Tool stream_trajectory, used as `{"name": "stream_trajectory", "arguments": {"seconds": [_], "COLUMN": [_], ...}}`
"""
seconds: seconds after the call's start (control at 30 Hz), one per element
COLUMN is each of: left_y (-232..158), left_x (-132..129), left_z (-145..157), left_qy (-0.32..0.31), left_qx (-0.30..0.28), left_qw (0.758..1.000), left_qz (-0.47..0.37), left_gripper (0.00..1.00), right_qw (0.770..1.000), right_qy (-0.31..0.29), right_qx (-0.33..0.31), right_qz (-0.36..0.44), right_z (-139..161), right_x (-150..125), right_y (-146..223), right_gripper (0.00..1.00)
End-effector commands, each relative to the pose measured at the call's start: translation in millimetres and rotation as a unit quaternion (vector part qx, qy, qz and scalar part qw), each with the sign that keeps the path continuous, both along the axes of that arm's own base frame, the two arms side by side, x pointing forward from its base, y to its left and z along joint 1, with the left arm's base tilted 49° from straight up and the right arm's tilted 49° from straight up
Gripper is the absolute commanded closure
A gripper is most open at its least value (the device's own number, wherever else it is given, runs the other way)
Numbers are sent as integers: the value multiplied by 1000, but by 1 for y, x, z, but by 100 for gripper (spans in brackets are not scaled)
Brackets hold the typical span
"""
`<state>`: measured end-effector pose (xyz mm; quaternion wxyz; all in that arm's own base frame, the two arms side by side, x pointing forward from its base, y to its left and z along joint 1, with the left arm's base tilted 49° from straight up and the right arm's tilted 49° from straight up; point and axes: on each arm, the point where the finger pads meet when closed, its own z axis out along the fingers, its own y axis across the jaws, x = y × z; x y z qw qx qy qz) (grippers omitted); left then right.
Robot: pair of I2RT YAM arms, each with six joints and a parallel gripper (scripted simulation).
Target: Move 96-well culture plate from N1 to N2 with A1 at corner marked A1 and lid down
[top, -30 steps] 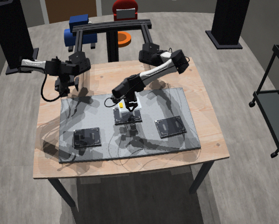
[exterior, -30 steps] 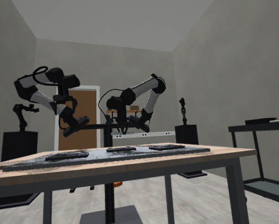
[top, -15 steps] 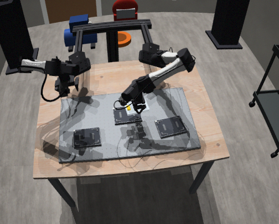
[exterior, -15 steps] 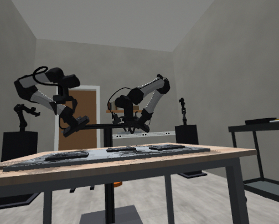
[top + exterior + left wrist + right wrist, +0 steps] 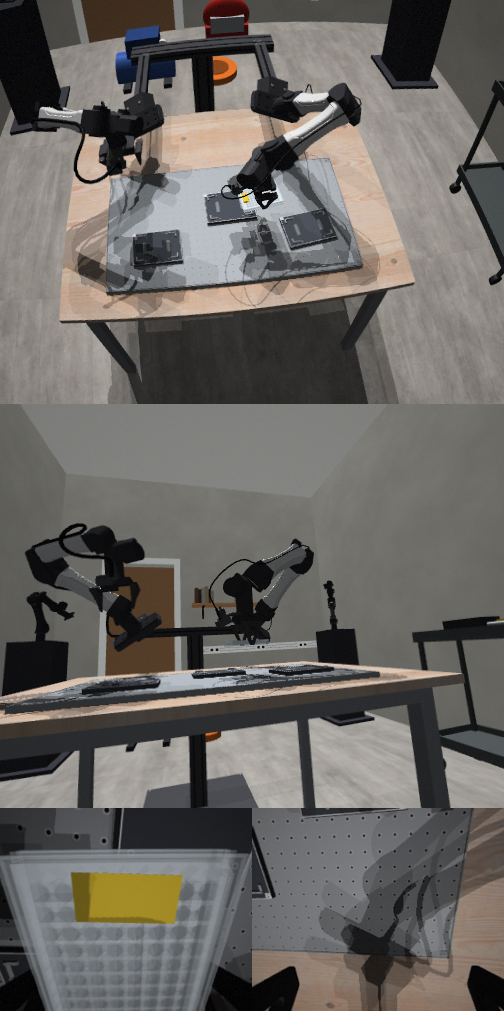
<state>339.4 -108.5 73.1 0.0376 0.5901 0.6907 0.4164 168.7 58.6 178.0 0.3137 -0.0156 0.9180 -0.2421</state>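
walls: plain gray (image 5: pixel 200 519)
ceiling: gray, dim (image 5: pixel 200 444)
floor: pale gray planks (image 5: pixel 425 165)
door: brown (image 5: pixel 150 614), white frame
table: light wood top (image 5: pixel 220 306), dark metal legs
cart: dark frame (image 5: pixel 477 134) (image 5: pixel 460 669), off to one side
wall shelf: orange-brown (image 5: pixel 225 605), books (image 5: pixel 202 595) on it
chair: red back (image 5: pixel 226 9), behind table
light: soft, overlapping shadows on table

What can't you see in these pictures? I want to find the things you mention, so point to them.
- The far end of the clear plate (image 5: pixel 277 199) (image 5: pixel 131 944): cut off by the bottom edge of the left wrist view.
- The left hand's (image 5: pixel 266 204) fingertips: outside the left wrist view, past its bottom edge.
- The letters on the black trays (image 5: pixel 307 229) (image 5: pixel 301 669): too small in the top view.
- The trays' tops: seen too edge-on in the exterior view.
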Motion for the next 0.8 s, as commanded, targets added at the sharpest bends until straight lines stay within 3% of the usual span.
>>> {"name": "stream_trajectory", "arguments": {"seconds": [0.0,0.77], "left_y": [10,50], "left_x": [2,18], "left_z": [10,63], "left_qy": [3,-4], "left_qx": [-2,-4], "left_qw": [1000,1000], "left_qz": [-7,-8], "left_gripper": [100,100], "right_qw": [999,999], "right_qy": [6,6], "right_qx": [-43,-43], "right_qz": [-28,-28], "right_z": [-1,-1], "right_x": [-4,-4], "right_y": [-1,-1], "right_gripper": [0,0]}}
